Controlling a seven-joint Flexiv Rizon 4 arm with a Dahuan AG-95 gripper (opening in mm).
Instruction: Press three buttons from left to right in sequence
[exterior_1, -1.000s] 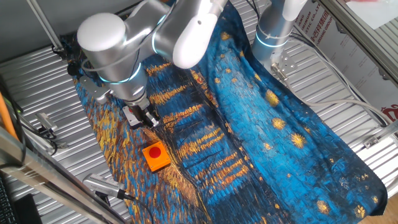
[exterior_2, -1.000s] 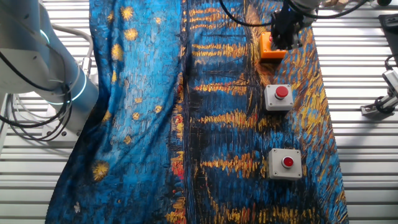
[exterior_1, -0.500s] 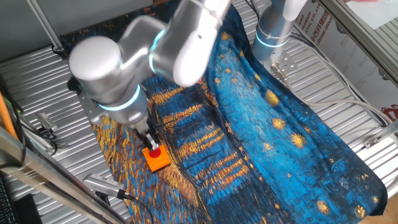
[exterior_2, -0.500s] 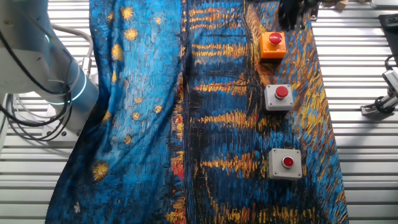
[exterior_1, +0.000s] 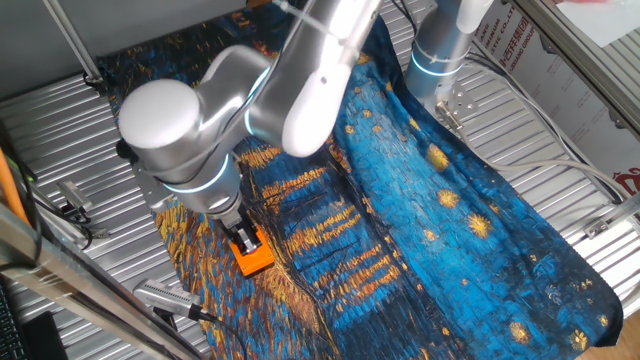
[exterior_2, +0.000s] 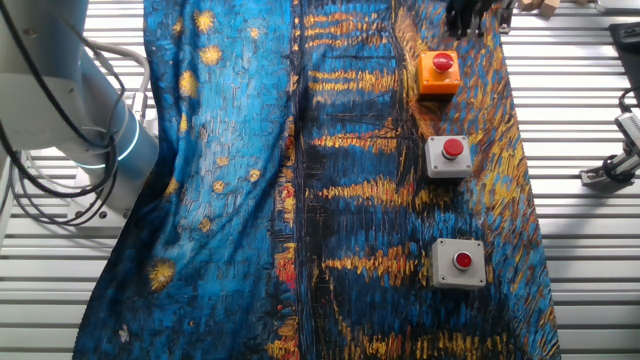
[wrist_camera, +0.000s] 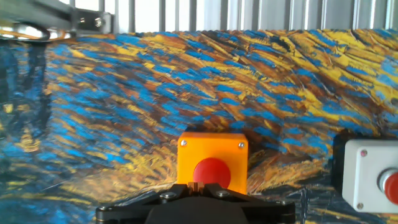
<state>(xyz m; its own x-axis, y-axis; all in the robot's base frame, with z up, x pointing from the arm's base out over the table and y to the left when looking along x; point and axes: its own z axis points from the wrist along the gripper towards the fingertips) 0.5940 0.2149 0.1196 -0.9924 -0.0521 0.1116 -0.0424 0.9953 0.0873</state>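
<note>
The three buttons lie in a row on the blue-and-gold cloth. The orange-based button (exterior_2: 439, 72) is at one end, with a grey-based one (exterior_2: 448, 156) in the middle and another grey one (exterior_2: 459, 262) at the other end. All have round red caps. My gripper (wrist_camera: 200, 185) is shut, its fingertips touching each other just in front of the orange button's red cap (wrist_camera: 211, 171). In one fixed view the gripper (exterior_1: 244, 240) is right at the orange button (exterior_1: 256, 260). In the other fixed view it (exterior_2: 470, 18) shows at the top edge, beyond that button.
The painted cloth (exterior_2: 300, 200) covers the middle of a ribbed metal table (exterior_2: 590, 120). A second robot base (exterior_1: 440, 50) stands at the cloth's far end. Clamps and cables (exterior_1: 70, 210) lie on the metal beside the cloth. The middle grey button (wrist_camera: 373, 174) is to the right in the hand view.
The arm has moved level above the cloth and is now close to the orange button. In the other fixed view the hand slid off the orange button toward the top edge, uncovering it.
</note>
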